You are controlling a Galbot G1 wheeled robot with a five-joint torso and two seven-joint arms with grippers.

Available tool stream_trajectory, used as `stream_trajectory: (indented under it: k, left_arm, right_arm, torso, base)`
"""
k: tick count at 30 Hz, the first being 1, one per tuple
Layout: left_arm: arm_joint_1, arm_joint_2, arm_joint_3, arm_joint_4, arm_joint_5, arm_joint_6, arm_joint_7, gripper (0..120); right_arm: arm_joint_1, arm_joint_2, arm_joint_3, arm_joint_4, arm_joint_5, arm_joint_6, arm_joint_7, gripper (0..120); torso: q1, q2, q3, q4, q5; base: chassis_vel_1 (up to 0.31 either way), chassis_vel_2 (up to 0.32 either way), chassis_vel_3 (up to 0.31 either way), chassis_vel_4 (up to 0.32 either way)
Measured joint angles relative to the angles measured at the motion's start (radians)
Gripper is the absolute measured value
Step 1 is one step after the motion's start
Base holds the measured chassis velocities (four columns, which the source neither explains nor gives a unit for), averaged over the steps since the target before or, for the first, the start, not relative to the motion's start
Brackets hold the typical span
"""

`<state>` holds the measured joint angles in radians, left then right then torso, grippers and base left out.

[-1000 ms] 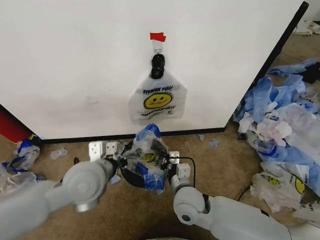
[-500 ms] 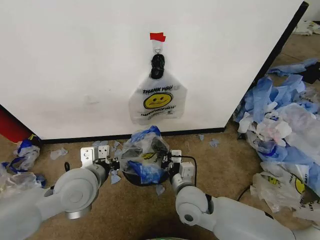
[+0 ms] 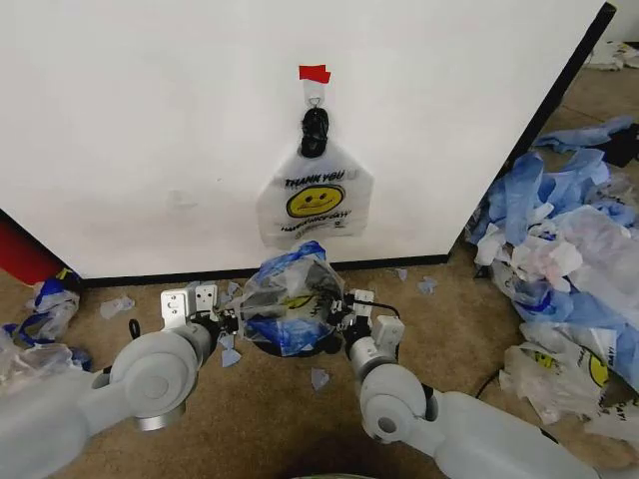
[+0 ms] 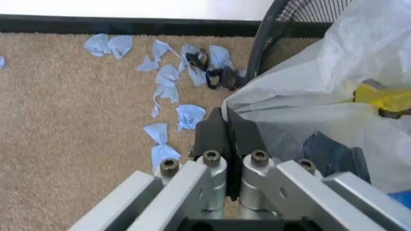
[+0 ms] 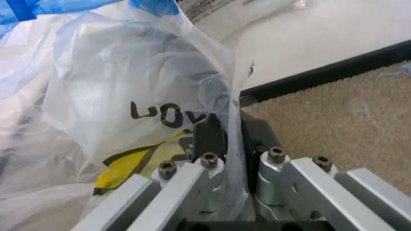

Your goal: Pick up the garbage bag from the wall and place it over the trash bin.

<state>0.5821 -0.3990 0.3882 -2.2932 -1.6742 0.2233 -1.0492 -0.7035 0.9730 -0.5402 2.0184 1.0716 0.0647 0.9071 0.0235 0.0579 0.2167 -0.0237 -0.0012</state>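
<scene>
The garbage bag point(image 3: 290, 302), crinkly translucent plastic with blue patches and a yellow print, is stretched between my two grippers just in front of the wall point(image 3: 150, 130). It bulges above the black wire trash bin point(image 3: 310, 348), whose rim peeks out below it. My left gripper point(image 3: 226, 321) is shut on the bag's left edge; the left wrist view has its fingers point(image 4: 215, 132) pinching the film point(image 4: 334, 67) beside the bin's mesh point(image 4: 286, 26). My right gripper point(image 3: 345, 311) is shut on the right edge, its fingers point(image 5: 209, 132) clamping the plastic point(image 5: 128, 82).
A second smiley "THANK YOU" bag point(image 3: 315, 200) hangs from a hook under red tape point(image 3: 315, 73). A heap of blue and white bags point(image 3: 569, 259) fills the floor to the right. Plastic scraps point(image 4: 170, 82) lie on the carpet by the black baseboard point(image 3: 399, 263).
The bag has been pulled wider and higher over the bin. My left gripper drew back to the left and my right gripper shifted right, both still holding the bag.
</scene>
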Motion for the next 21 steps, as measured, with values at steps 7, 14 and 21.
stream_trajectory:
  k: [7,14,21]
  left_arm:
    - [0.087,0.02,-0.078,-0.01,0.039,-0.001,0.008,0]
    - [0.186,0.022,-0.166,-0.005,0.066,0.001,0.023,0]
    - [0.276,0.003,-0.228,0.003,0.097,0.001,0.029,0]
  right_arm:
    - [-0.015,0.013,0.019,0.006,0.015,0.004,0.001,1]
    - [-0.019,0.016,0.027,0.006,0.015,0.005,0.0,1]
    - [-0.018,0.014,0.041,0.009,0.017,0.006,0.0,1]
  torso:
    - [0.0,0.0,0.0,0.0001,0.0]
    - [0.0,0.0,0.0,0.0002,-0.0001]
    - [0.0,0.0,0.0,-0.0001,0.0]
  base:
    - [0.0,0.0,0.0,0.0]
    - [0.0,0.0,0.0,0.0]
    - [0.0,0.0,0.0,0.0]
